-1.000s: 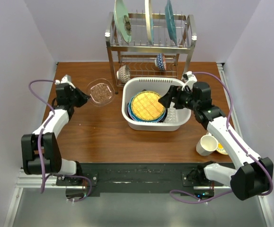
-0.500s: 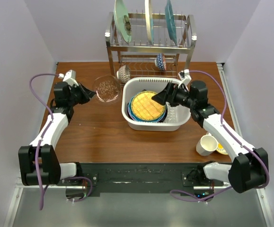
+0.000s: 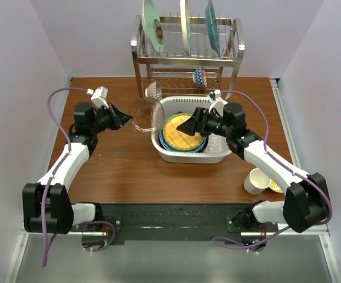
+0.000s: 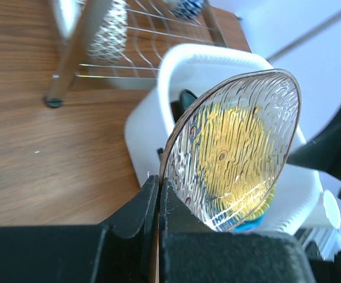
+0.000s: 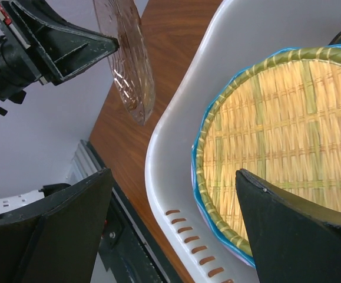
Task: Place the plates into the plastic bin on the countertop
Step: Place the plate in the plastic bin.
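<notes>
The countertop [image 3: 117, 171] and the bin [image 3: 188, 158] on it stay where they were, and the stack [image 3: 179, 134] in the bin is the same, with the woven amber plate on top. What changes is the glass plate [image 4: 235, 147]. One second ago it was ahead of the left jaws, lying nearly flat and close to the bin. Now it stands on its edge, tilted, and it hangs just beside the left rim of the bin, not yet over the stack. The left gripper [image 3: 120, 116] has risen and come toward the bin, and its jaws are still pressed together on the near rim of the plate, so the plate sticks out ahead of them. The right gripper [image 3: 191, 125] has moved from the right side of the bin to a place above the stack; its jaws are spread wide and hold nothing, and the stack is just below them. I judge that the plate is in transport and close to release, but the right gripper now stands where this plate should land.
</notes>
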Robot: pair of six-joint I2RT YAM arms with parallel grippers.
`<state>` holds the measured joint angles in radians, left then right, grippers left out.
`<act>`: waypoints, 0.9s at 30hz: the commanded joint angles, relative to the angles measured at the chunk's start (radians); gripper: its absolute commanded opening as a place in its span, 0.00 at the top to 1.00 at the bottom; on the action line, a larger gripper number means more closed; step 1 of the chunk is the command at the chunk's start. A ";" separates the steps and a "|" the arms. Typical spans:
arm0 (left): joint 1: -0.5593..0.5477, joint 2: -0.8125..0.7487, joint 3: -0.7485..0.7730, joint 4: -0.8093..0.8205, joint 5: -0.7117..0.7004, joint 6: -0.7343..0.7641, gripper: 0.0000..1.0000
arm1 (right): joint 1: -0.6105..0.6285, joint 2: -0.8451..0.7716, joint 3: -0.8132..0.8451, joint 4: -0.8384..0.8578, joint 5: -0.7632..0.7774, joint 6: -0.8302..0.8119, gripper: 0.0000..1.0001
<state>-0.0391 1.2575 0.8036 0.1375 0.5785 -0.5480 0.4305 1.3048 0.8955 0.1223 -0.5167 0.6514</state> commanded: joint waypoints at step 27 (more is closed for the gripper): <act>-0.248 0.094 0.109 0.096 0.132 0.071 1.00 | 0.039 0.028 0.037 0.088 -0.031 0.025 0.84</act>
<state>-0.2756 1.3506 0.8658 0.1703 0.6861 -0.4709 0.4648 1.3365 0.8993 0.1570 -0.5217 0.6697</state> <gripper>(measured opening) 0.030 0.401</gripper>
